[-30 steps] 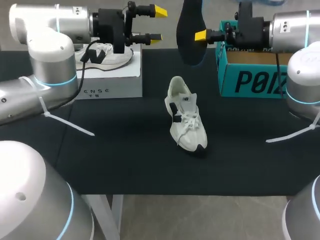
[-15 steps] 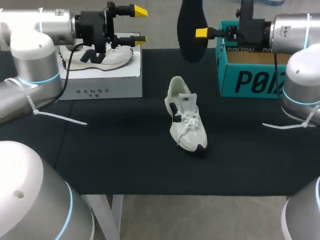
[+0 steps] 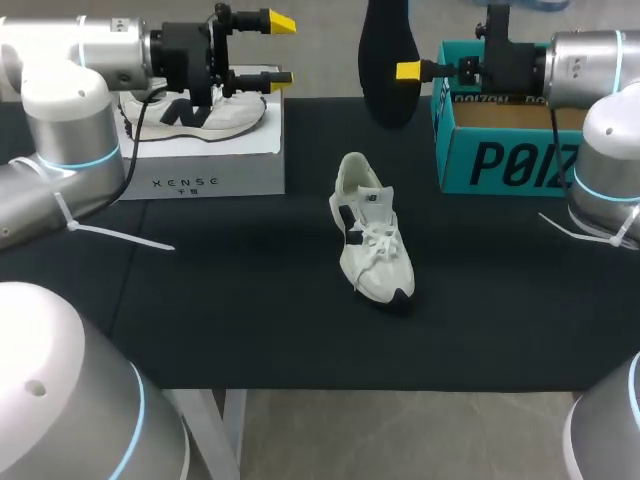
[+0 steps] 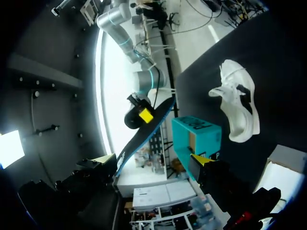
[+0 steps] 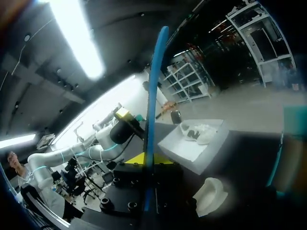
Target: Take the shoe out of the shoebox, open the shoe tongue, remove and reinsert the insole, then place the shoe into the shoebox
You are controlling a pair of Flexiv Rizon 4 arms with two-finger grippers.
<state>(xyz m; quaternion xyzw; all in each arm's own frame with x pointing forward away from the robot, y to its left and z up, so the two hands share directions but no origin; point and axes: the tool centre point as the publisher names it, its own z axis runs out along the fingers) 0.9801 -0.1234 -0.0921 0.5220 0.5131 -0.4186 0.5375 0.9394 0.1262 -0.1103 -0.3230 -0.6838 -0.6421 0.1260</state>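
Table [image 3: 230, 300]: black top, both arms held at its far side, left arm in from the left, right arm from the right.

Shoebox [image 3: 500, 155]: teal, far right, open top, nothing seen inside from the head view. A white box [image 3: 215, 170] sits far left with a second shoe [image 3: 200, 112] on it; we take that pair as not ours.

Shoe [image 3: 372, 245]: white, mid-table, upright on its sole, toe toward the near edge, heel and opening toward the far edge. Well apart from both boxes, and nothing touches it.

Insole [image 3: 387, 60]: dark, out of the shoe, hanging upright in the air above the table's far edge, between the two boxes.

Right gripper [image 3: 403, 71]: clamped on the insole. The right wrist view shows it edge-on between the two yellow tips.

Left gripper [image 3: 278, 50]: fingers spread, nothing between them, held over the white box's inner corner.

Step, as we judge it: removal done, reinsertion not begun. The next move calls for lowering the insole over the opening, tilting it toe-first and sliding it forward. The left gripper is free to steady the shoe or hold the tongue back. We cannot tell how wide the tongue stands open.
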